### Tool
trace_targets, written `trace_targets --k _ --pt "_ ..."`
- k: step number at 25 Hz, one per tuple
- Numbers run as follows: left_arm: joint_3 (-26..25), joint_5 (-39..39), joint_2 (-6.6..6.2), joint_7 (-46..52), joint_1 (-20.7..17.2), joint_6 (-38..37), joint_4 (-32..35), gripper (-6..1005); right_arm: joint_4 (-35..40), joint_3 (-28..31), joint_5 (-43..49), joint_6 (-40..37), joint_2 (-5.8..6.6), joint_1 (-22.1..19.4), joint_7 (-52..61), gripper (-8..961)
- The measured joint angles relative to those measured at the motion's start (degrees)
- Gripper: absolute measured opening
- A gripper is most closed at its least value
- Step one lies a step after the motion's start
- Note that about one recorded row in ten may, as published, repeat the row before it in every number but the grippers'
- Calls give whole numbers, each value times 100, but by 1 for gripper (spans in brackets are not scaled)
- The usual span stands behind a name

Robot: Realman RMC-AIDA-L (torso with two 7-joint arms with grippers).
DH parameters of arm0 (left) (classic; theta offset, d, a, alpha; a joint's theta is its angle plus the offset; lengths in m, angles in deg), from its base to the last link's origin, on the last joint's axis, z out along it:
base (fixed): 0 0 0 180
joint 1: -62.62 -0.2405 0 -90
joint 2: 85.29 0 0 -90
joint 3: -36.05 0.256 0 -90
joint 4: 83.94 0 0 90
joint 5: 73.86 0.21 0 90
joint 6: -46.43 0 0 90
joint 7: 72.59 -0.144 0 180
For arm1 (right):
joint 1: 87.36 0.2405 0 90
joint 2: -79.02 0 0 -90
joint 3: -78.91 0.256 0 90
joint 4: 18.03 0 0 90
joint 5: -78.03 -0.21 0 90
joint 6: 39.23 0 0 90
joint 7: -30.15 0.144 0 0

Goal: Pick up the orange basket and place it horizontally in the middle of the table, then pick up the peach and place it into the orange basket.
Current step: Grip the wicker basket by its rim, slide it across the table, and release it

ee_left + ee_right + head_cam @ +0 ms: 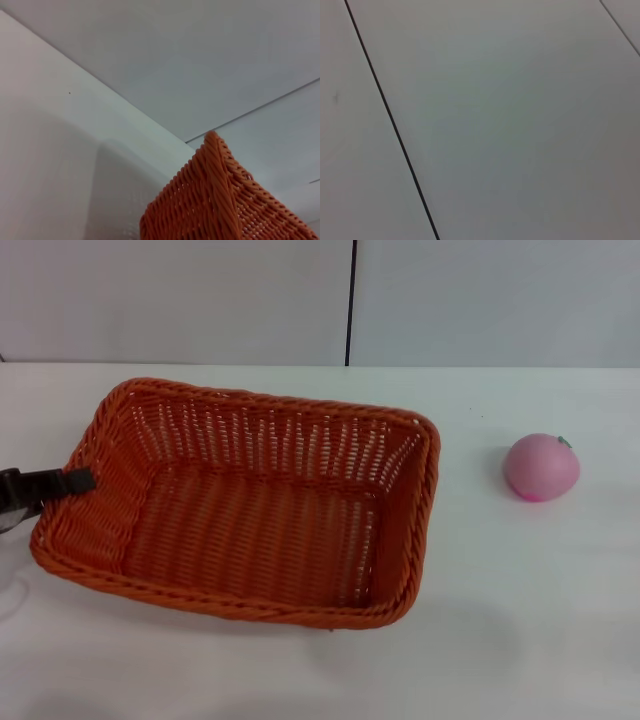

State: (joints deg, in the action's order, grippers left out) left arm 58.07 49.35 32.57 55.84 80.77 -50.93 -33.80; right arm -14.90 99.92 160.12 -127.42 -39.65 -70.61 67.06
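**Orange basket at centre-left, peach apart at 3 o'clock**

Orange wicker fills the middle-left of the head view: the basket (pixel 250 505) sits upright on the white table (pixel 520 620), its long side running roughly across the view, slightly skewed (the far right corner lies a little lower in the picture than the far left). It holds nothing. The left gripper (pixel 75 481) reaches in from 9 o'clock, its dark tip touching the basket's left rim; how far its fingers are spread cannot be told. The left wrist view shows one braided basket corner close up against the table and wall. The peach (pixel 541 467) rests on the table at 3 o'clock from the basket, well apart, with nothing touching it. The right gripper is out of sight.
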Motion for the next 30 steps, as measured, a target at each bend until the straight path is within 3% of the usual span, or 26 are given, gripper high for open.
trace_targets --k 5,11,30 --pt "8 -26 3 0 -38 -8 -9 179 29 0 0 22 1 52 -1 825" --pt "-8 -133 24 -328 -99 166 -611 179 37 0 0 36 2 64 0 825" --pt "-1 -355 35 -643 -207 -26 -792 180 38 0 0 39 2 39 16 824"
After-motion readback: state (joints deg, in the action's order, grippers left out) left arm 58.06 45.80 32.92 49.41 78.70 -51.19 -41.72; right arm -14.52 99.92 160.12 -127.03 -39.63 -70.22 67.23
